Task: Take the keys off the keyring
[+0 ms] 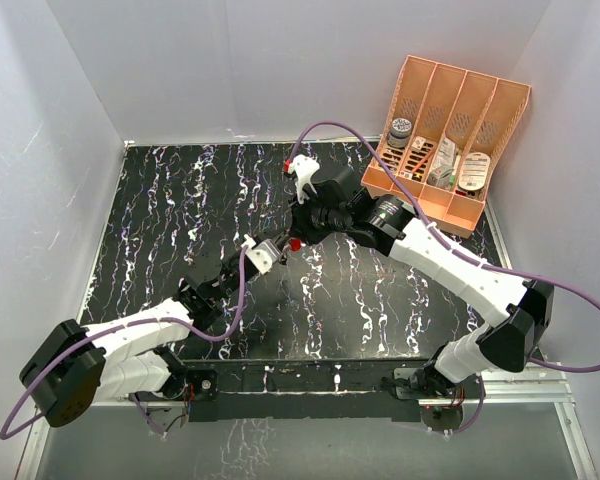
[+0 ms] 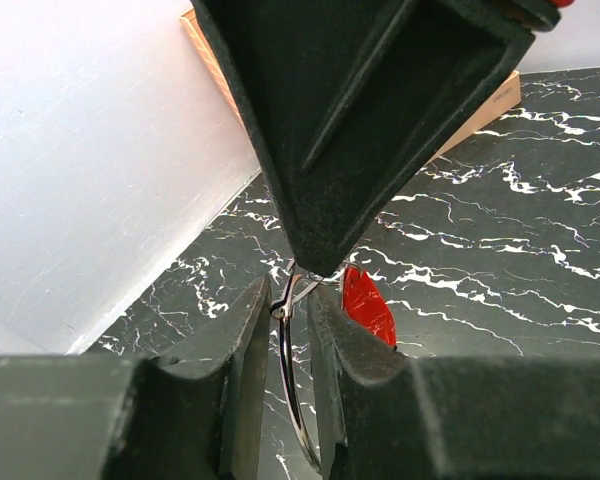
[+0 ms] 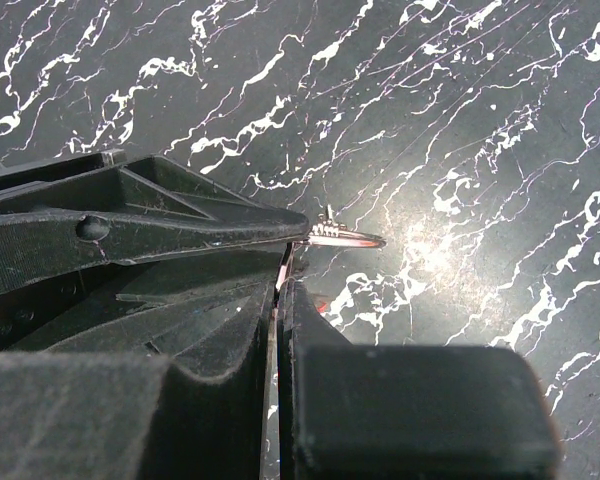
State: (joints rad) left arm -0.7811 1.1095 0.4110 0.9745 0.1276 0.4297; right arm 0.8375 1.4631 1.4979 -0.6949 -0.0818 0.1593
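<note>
Keyring [image 2: 283,372] sits between left gripper's closing fingers, right gripper [image 3: 291,260] clamping the keys [image 3: 346,237].

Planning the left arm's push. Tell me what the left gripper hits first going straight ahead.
Most likely the right gripper's finger, almost at once: it fills the view just beyond the left gripper, which is closing on the keyring.

Overhead looks down — both wrist views close on keyring [image 2: 285,385].
</note>
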